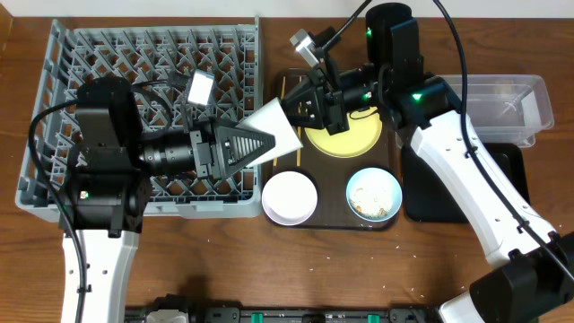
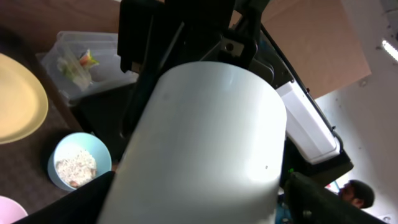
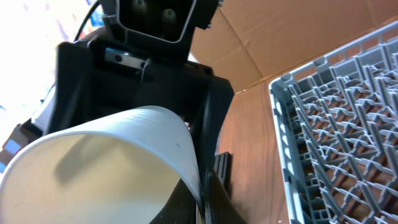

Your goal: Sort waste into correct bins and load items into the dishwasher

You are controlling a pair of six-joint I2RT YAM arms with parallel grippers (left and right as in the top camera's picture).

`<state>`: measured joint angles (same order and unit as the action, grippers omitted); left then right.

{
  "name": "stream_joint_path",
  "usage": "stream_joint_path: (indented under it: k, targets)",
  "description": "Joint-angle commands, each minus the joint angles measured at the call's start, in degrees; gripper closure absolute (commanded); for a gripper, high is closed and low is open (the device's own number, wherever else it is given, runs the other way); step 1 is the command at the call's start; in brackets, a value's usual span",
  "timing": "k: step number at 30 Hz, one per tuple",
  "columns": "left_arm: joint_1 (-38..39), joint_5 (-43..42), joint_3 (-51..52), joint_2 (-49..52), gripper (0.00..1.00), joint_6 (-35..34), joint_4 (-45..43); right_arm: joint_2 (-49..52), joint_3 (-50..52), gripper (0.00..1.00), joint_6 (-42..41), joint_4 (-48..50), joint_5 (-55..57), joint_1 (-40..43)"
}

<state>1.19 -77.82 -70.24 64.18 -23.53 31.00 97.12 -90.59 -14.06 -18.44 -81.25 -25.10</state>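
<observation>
Our right pincer (image 3: 202,193) is clamped on the rim of the white cup (image 1: 280,126), which hangs between the dish rack (image 1: 54,193) and the brown tray (image 1: 332,220). Our left pincer (image 1: 265,144) is spread wide around the cup's body; we cannot tell if it grips. Letting go too early could drop the cup onto the white bowl (image 1: 289,197). Both arms are crowded close together here.

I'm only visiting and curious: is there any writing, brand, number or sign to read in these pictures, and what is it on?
No text can be read in any view.
On the crumpled yellow-green-orange snack wrapper in the clear rectangular plastic box: any print is too blurred to read.
On the small white cup: plain, no marking shows.
</observation>
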Motion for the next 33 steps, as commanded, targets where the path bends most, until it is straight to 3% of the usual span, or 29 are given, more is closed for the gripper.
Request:
stream_joint_path:
  k: [1,11,18,22,23,24,25,29,33]
  targets:
    - [0.1,-0.2,-0.9,0.1,0.14,0.7,-0.2,0.0,-0.3,0.99,-0.3,0.5,1.3,0.0]
    - [0.1,-0.2,-0.9,0.1,0.21,0.7,-0.3,0.0,-0.3,0.99,-0.5,0.4,1.2,0.8]
    - [0.1,0.4,-0.9,0.1,0.40,0.8,-0.3,0.0,-0.3,0.99,-0.5,0.5,1.0,0.8]
    - [0.1,2.0,-0.9,0.1,0.41,0.9,-0.3,0.0,-0.3,0.97,-0.5,0.5,1.0,1.5]
    - [0.1,2.6,-0.9,0.1,0.41,1.0,-0.3,0.0,-0.3,0.90,-0.6,0.4,1.0,1.8]
    - [0.1,4.5,-0.9,0.1,0.42,1.0,-0.3,0.0,-0.3,0.66,-0.7,0.4,0.8,2.3]
    - [0.1,5.8,-0.9,0.1,0.42,1.0,-0.3,0.0,-0.3,0.54,-0.7,0.4,0.8,2.7]
    - [0.1,12.9,-0.9,0.1,0.42,2.3,-0.1,0.0,-0.3,0.35,-1.0,-0.6,1.7,5.3]
    - [-0.8,27.4,-0.9,-0.3,0.41,5.6,5.3,-0.1,-0.3,0.31,-1.6,-10.0,14.1,9.5]
